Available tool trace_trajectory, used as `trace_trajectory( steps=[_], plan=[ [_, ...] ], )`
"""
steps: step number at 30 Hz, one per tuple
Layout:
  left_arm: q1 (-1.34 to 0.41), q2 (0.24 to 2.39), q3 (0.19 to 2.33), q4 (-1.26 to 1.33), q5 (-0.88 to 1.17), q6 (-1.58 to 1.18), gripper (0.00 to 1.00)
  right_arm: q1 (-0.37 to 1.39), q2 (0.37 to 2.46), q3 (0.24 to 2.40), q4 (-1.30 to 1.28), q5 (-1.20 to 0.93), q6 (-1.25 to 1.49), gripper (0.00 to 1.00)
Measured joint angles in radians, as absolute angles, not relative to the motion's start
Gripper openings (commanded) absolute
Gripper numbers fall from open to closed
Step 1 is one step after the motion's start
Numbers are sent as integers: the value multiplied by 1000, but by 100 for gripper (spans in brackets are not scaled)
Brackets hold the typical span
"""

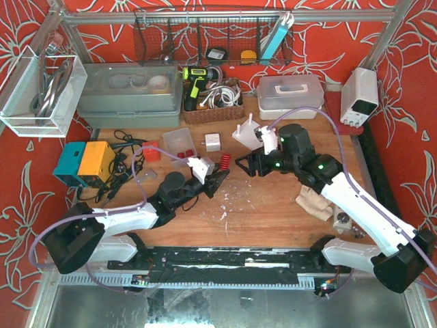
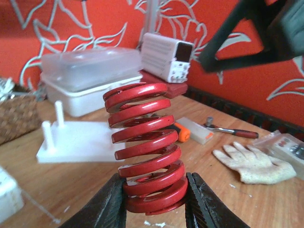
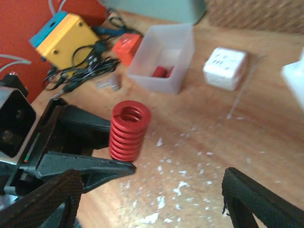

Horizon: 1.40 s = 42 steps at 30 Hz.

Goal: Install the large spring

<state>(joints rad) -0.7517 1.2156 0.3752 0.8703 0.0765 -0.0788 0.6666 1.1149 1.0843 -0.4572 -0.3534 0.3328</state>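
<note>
1. Your left gripper (image 2: 156,202) is pinching the large spring (image 2: 145,142) by its bottom coils and holding it upright, well above the table (image 2: 247,204).
2. Your right gripper (image 1: 244,164) is hanging spread wide just right of the spring, apart from it.
3. Behind them, the clear bin (image 3: 156,80) is holding small red parts (image 3: 161,72), and the white peg base (image 2: 80,142) is sitting further right.

Large spring (image 2: 145,147): red, thick flat-wire coil, open bore at the top. Roughly upright, top leaning slightly. Lowest coils pinched between the two fingers of the left hand (image 2: 156,202), upper coils free. Mid-bench; its base is held clear of the bench. White peg plate (image 2: 76,140) with two upright pegs lies beyond it, apart.
</note>
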Motion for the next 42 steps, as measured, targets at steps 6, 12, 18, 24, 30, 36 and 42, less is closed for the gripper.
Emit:
trace_trajectory(
  steps=[6, 12, 18, 24, 30, 36, 42],
  plan=[
    [-780, 1240, 363, 963, 142, -1, 0, 702, 1175, 1090, -467, -478, 353, 81],
    [-797, 1248, 346, 1013, 195, 53, 0, 705, 1244, 1141, -467, -536, 369, 75],
    [-807, 1257, 344, 1032, 219, 88, 0, 705, 1283, 1152, -468, -593, 385, 66],
    [-807, 1258, 344, 1035, 221, 100, 0, 705, 1281, 1150, -471, -629, 388, 41],
    [-809, 1259, 344, 1041, 220, 105, 19, 701, 1280, 1142, -467, -627, 383, 3],
    [-816, 1259, 344, 1035, 139, 89, 98, 702, 1257, 1118, -448, -592, 382, 0],
    [-815, 1255, 344, 975, -39, 16, 100, 707, 1149, 1026, -363, -347, 382, 0]
  ],
)
